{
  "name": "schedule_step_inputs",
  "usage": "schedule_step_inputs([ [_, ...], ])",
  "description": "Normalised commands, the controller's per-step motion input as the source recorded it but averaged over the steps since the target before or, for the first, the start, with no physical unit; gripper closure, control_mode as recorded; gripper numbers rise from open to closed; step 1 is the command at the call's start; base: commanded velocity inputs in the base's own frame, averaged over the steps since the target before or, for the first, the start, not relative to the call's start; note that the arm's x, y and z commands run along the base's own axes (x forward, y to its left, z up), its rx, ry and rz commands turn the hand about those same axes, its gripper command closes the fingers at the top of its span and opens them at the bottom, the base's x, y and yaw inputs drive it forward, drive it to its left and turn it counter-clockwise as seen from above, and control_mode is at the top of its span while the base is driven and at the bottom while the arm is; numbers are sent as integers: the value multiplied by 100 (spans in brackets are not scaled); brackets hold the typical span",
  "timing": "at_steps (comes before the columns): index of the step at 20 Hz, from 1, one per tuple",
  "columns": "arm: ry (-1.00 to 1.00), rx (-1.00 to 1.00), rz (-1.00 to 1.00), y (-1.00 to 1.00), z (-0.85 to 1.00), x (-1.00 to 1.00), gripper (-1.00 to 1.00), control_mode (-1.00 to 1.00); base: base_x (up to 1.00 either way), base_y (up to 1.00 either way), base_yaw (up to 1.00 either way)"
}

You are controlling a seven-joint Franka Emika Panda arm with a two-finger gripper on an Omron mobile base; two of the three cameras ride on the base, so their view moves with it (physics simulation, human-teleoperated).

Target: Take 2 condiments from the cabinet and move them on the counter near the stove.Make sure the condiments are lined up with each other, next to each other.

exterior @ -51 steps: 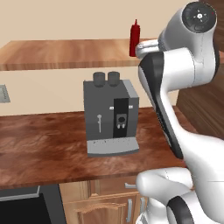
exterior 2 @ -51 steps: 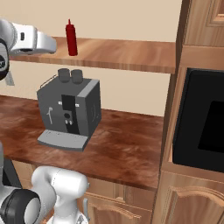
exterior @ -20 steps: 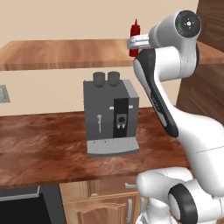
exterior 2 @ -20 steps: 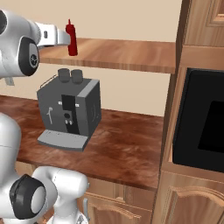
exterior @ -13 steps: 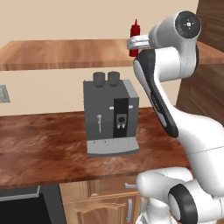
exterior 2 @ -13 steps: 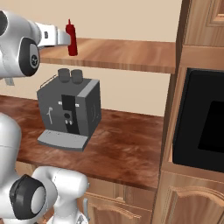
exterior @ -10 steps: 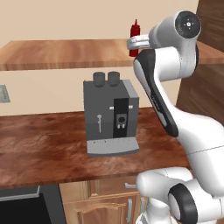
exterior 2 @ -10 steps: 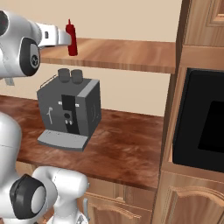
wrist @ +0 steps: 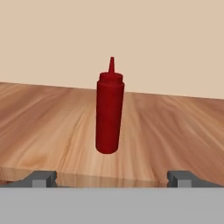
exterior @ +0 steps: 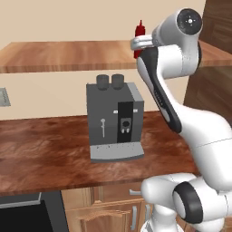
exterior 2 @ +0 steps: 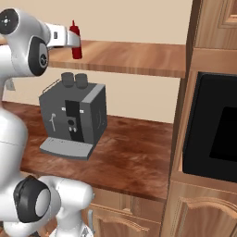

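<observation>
The worktop (exterior: 45, 149) carries a grey coffee machine (exterior: 115, 122) near its middle; nothing of the task stands on it yet. Above, the open wooden shelf (wrist: 52, 131) serving as the cabinet holds the red squeeze bottle (wrist: 109, 111), upright, a little back from the front edge, at 12 o'clock from the end effector (wrist: 111, 177). The end effector is fully spread and holds nothing; its two finger tips (wrist: 41, 177) sit level with the shelf edge, at 7 and 5 o'clock of the bottle's base and clear of it. Judged handling: a light, slightly yielding plastic body, smooth and tall on a narrow foot, so easily tipped; best taken round the straight mid-body, below the shoulder and away from the nozzle. Against the frames of one second ago and later, the bottle stands alike but the arm has shifted slightly; against the earliest frame, the arm has swung in toward the bottle.
</observation>
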Motion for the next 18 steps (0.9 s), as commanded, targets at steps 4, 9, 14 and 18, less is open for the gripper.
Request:
schedule_step_inputs([
  [4, 8, 0, 0, 0, -6, 33, -100, -100, 0, 0, 0],
  [9, 6, 0, 0, 0, -9, 37, -100, -100, 0, 0, 0],
  [14, 1, 0, 0, 0, -3, 30, -100, -100, 0, 0, 0],
  [18, 0, 0, 0, 0, -3, 26, -100, -100, 0, 0, 0],
])
